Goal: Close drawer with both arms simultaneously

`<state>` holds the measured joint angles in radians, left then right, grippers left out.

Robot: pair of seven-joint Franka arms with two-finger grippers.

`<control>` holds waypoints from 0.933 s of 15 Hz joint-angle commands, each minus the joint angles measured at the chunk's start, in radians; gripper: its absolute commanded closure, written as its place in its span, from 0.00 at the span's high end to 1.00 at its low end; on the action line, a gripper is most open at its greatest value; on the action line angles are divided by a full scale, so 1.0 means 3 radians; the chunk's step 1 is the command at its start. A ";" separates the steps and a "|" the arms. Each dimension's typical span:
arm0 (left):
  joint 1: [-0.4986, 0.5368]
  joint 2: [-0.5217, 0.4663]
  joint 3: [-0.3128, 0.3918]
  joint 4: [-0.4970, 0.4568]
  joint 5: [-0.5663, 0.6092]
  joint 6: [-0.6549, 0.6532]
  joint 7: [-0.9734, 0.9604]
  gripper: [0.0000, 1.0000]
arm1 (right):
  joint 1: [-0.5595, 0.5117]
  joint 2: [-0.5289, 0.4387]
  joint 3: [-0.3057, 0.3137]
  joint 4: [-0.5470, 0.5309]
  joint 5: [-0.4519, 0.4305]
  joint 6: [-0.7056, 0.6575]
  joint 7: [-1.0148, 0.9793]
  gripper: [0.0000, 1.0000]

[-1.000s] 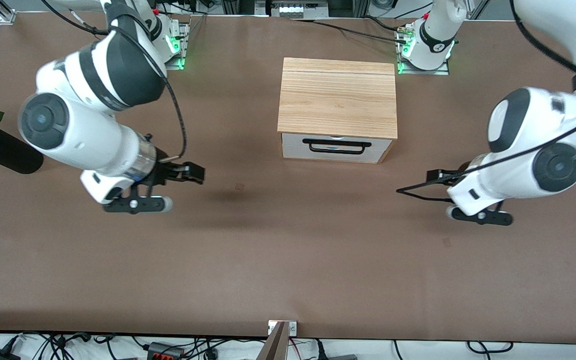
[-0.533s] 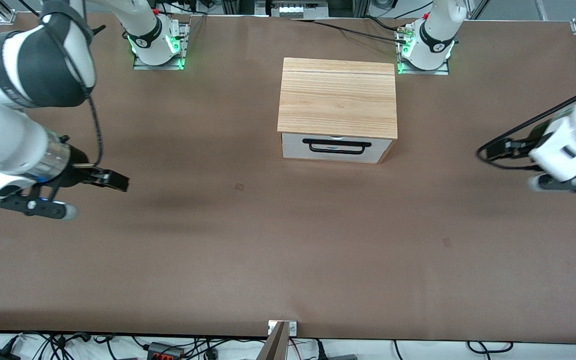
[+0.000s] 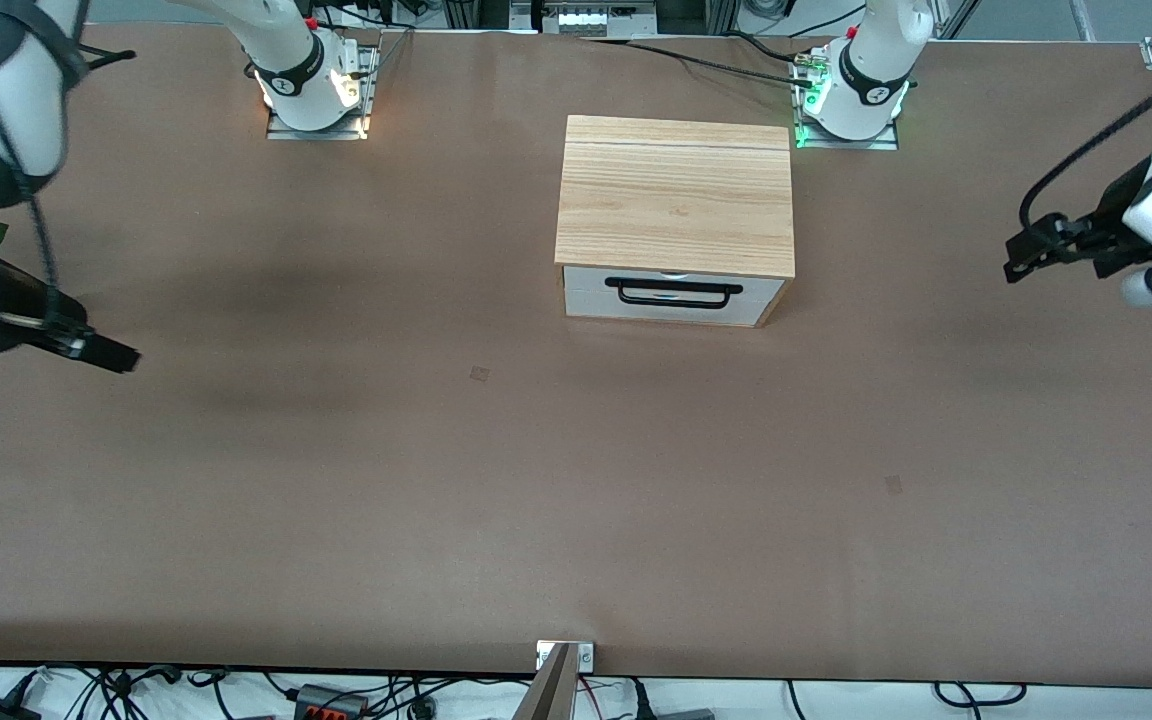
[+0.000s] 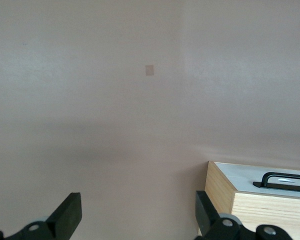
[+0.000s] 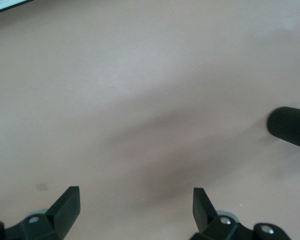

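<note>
Brown bench (image 3: 576, 500) is carrying the wood cabinet (image 3: 674, 195), its drawer (image 3: 671, 294) sitting flush. Left claw (image 4: 135, 220) and right claw (image 5: 135, 207) are hanging wide over the bench ends.

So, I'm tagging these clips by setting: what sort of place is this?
Most likely a robotics lab test bench. Two arm bases are bolted along one edge of a brown table, loose cables and power strips run along the edge nearest the front camera, and only a light-wood cabinet with a shut drawer stands mid-table.

The shallow white-fronted drawer (image 3: 671, 293) sits shut in the light-wood box cabinet (image 3: 674, 195), mid-table between both arm bases.
</note>
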<state>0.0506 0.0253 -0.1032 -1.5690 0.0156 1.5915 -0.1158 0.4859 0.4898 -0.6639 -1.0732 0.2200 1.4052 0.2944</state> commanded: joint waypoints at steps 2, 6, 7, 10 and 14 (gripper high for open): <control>0.0169 -0.0202 -0.0285 -0.0262 -0.0016 0.0156 -0.0044 1.00 | 0.0109 -0.0196 -0.0180 -0.0109 -0.0038 -0.0097 0.0041 1.00; 0.0220 -0.0106 -0.0259 -0.0191 0.0024 0.0074 -0.0003 1.00 | -0.0090 -0.0328 -0.0242 -0.0175 0.0258 -0.0128 -0.0020 1.00; 0.0220 -0.0075 -0.0259 -0.0165 0.0030 0.0059 -0.0003 1.00 | -0.0131 -0.0471 -0.0100 -0.0383 0.0233 -0.0047 -0.0046 1.00; 0.0220 -0.0074 -0.0270 -0.0164 0.0030 0.0013 0.0053 1.00 | -0.0499 -0.1247 0.0885 -0.1333 -0.0464 0.0525 -0.0051 1.00; 0.0215 -0.0074 -0.0305 -0.0170 0.0009 0.0033 0.0171 1.00 | -0.1577 -0.1643 0.2481 -0.1950 -0.0989 0.0681 -0.0051 1.00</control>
<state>0.1065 0.0026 -0.1761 -1.6278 0.0165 1.6092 -0.0887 0.1980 0.0937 -0.1526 -1.5386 -0.0419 1.6026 0.2863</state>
